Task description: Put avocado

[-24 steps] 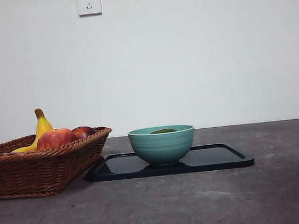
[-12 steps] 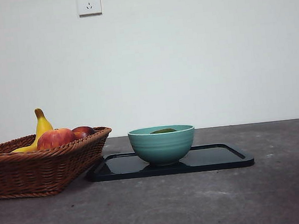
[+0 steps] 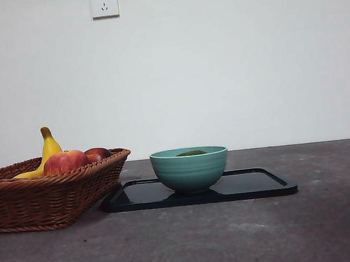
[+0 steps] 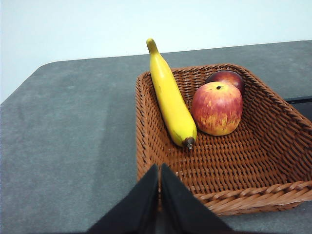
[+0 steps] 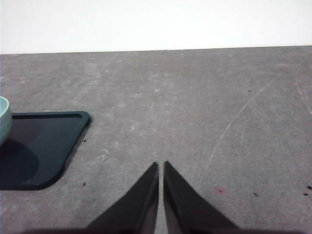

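Observation:
The avocado [image 3: 191, 153] shows only as a dark green top just above the rim of the teal bowl [image 3: 189, 169], which stands on the black tray [image 3: 256, 184]. My left gripper [image 4: 159, 168] is shut and empty, above the near edge of the wicker basket [image 4: 253, 195]. My right gripper [image 5: 161, 165] is shut and empty over the bare table, to the right of the tray [image 5: 39, 146]. Neither gripper shows in the front view.
The wicker basket [image 3: 44, 195] at the left holds a yellow banana [image 4: 170, 100], a red-yellow apple [image 4: 217, 108] and a darker red fruit [image 4: 225, 76] behind it. The basket touches the tray's left end. A wall socket [image 3: 104, 2] is on the wall.

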